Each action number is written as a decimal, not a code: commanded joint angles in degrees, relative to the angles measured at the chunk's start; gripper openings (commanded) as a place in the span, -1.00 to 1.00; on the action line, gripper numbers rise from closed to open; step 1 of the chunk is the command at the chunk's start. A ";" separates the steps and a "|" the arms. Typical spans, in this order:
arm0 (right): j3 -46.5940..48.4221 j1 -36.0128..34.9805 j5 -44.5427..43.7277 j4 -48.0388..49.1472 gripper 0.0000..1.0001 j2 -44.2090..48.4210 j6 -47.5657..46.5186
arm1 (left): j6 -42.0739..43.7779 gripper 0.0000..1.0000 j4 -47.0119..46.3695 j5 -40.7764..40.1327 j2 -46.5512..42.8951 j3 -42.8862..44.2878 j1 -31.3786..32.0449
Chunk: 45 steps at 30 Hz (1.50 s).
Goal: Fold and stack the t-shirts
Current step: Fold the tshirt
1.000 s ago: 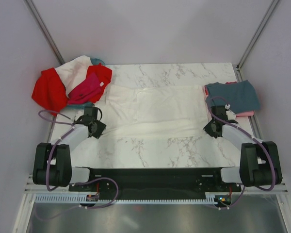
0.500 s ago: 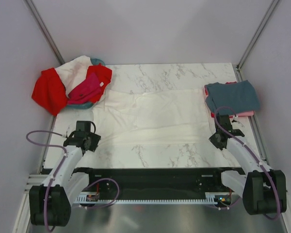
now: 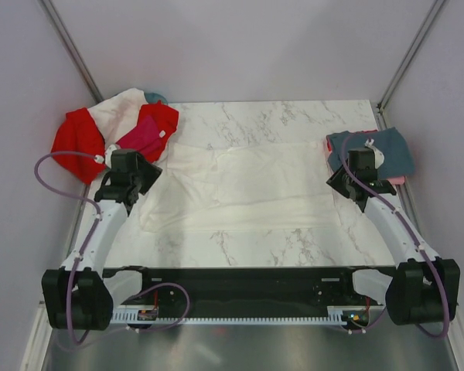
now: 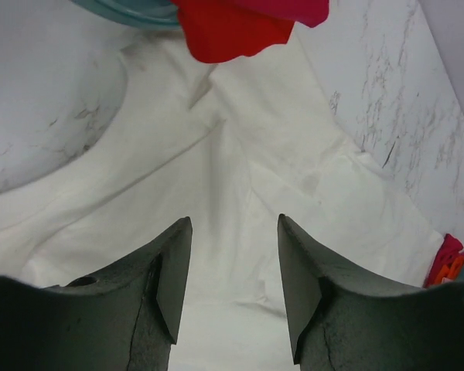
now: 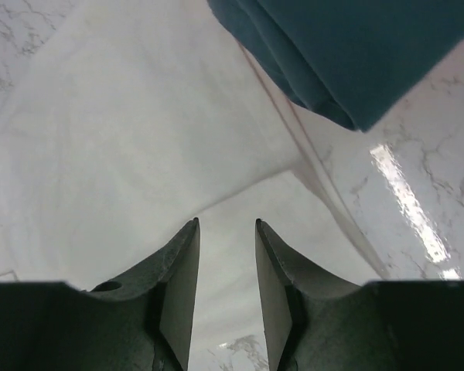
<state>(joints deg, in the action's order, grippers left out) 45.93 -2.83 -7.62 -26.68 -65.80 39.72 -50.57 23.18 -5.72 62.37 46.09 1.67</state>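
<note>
A: Step in hand?

B: Folding, I judge. An unsorted heap sits at upper left. The white t-shirt lies flat across mid-frame, and the folded stack waits at upper right.

A: Pincers?

B: The left gripper hovers over the shirt's left end, jaws well apart and empty. The right gripper hangs over its right end, parted less, also empty.

A: Next?

B: Probably both descend, pinch matching edges and fold together, keeping the cloth taut.

white t-shirt spread centrally; red shirt heaped left, grey-blue shirt folded right.
</note>
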 commanded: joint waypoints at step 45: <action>8.30 0.98 9.90 16.22 -0.05 -14.71 -2.28 | -4.54 -0.43 -32.58 -15.90 37.56 3.13 4.66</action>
<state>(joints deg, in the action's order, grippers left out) 54.35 -2.31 1.76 -12.45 -81.34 37.45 -53.41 -6.50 -18.04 99.79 49.30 6.26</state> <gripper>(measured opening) 0.474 0.307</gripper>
